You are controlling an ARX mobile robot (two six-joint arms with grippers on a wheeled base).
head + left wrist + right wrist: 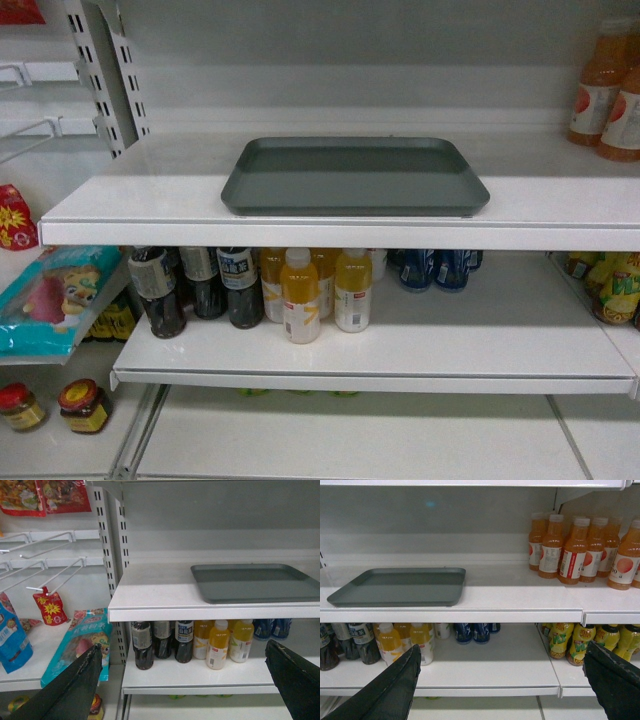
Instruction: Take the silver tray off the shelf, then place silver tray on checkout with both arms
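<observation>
Two flat white metal shelf boards run across the head view, and the upper shelf [560,205] serves as the landmark. Behind it stands a grey back panel [400,40], with slotted white uprights [125,70] at its far left corner.

Next in size, the silver tray [355,175], a large matte grey rectangle with rounded corners and a shallow raised rim, lies flat on the upper shelf, close to its front edge and about midway along it. Nothing lies in it and neither arm touches it.

Under the upper shelf, the lower board carries a row of dark-liquid bottles [160,295] toward the left, yellow juice bottles with white caps [300,295] below the tray, and dark blue cans [435,268] further right. Orange juice bottles [572,547] stand on the upper shelf's level, well to the right of the tray. Left of the shelf, a teal snack bag [80,642] lies on a neighbouring board.

Outside the head view are the end effectors. The left end effector [185,680] shows two black fingers spread wide, below and in front of the upper shelf, holding nothing. The right end effector [502,682] is likewise spread wide and empty, also lower than the shelf.
</observation>
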